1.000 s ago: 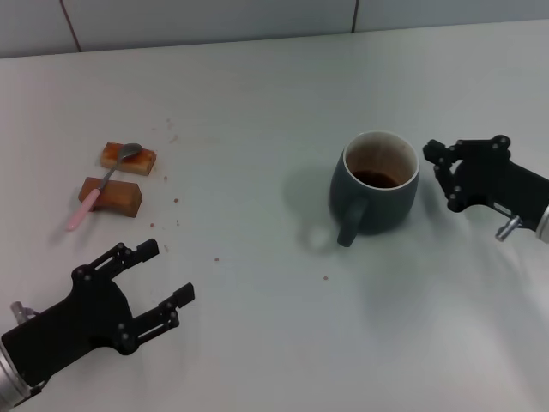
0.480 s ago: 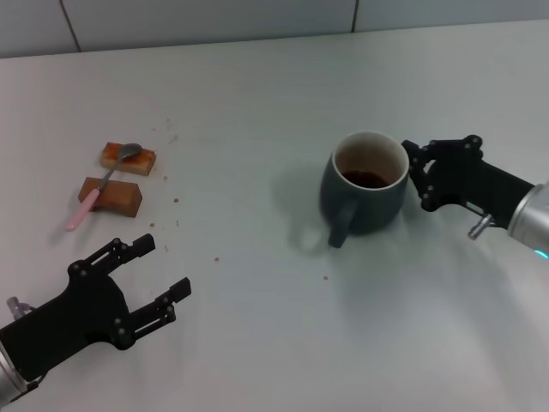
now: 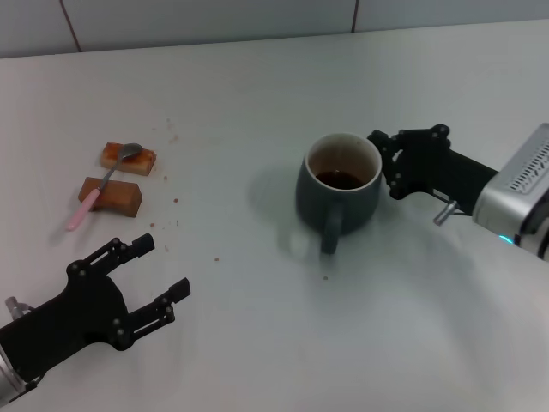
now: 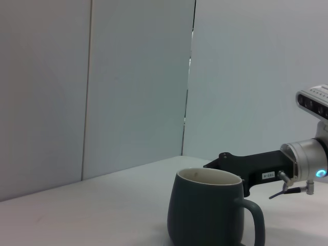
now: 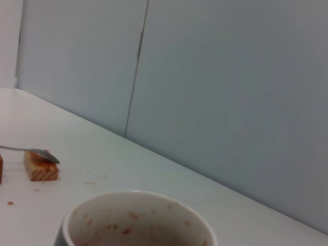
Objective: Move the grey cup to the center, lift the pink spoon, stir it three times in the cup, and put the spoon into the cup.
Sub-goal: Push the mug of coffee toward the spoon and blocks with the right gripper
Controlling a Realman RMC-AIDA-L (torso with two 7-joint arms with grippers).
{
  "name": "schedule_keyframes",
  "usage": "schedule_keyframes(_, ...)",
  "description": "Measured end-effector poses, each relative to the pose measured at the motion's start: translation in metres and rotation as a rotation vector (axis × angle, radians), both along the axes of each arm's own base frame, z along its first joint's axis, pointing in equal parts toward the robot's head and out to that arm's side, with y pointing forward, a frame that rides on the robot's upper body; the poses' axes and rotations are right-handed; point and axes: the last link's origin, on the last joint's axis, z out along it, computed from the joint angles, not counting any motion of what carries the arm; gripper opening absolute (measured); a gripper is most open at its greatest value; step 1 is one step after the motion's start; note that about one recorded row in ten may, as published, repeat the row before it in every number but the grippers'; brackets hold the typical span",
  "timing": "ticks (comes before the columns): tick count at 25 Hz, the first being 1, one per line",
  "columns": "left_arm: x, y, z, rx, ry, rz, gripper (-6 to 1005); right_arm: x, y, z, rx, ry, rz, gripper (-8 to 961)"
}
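Right pincer [image 3: 388,163] at centre right of the head view, pressed against the far-right side of the grey cup [image 3: 339,190]; whether its fingers are spread or closed I cannot tell, and it does not appear to wrap the cup. Cup sits just right of frame centre on the white desk [image 3: 257,326], upright, loop handle pointing toward the bottom edge. Judged: the cup lies directly left of this pincer, so a further sideways push carries it toward the middle. Cup is glazed ceramic, dark blue-grey outside, cream rim, rounded belly, brown stains and some dark liquid inside. Left pincer [image 3: 146,279] at lower left, fingers spread wide, holding nothing, hovering low over the desk. Pink spoon [image 3: 101,187] in the left-centre of the frame, well apart from the cup, lying across two brown blocks [image 3: 120,176]; long axis runs diagonally, metal bowl toward the upper right, pale pink handle toward the lower left. Left pincer is clearly the nearer one to the spoon. Small crumbs scattered near the blocks.
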Motion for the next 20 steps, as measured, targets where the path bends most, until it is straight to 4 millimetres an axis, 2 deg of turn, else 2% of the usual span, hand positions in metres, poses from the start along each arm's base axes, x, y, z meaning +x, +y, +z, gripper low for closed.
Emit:
schedule_keyframes(10, -0.002, -0.001, 0.001, 0.004, 0.006, 0.0, 782, -0.018, 0.013, -0.012, 0.004, 0.032, -0.03, 29)
schedule_keyframes(20, -0.001, -0.001, 0.002, 0.005, 0.005, -0.003, 781, -0.044, 0.022, -0.025, -0.025, 0.07, -0.011, 31)
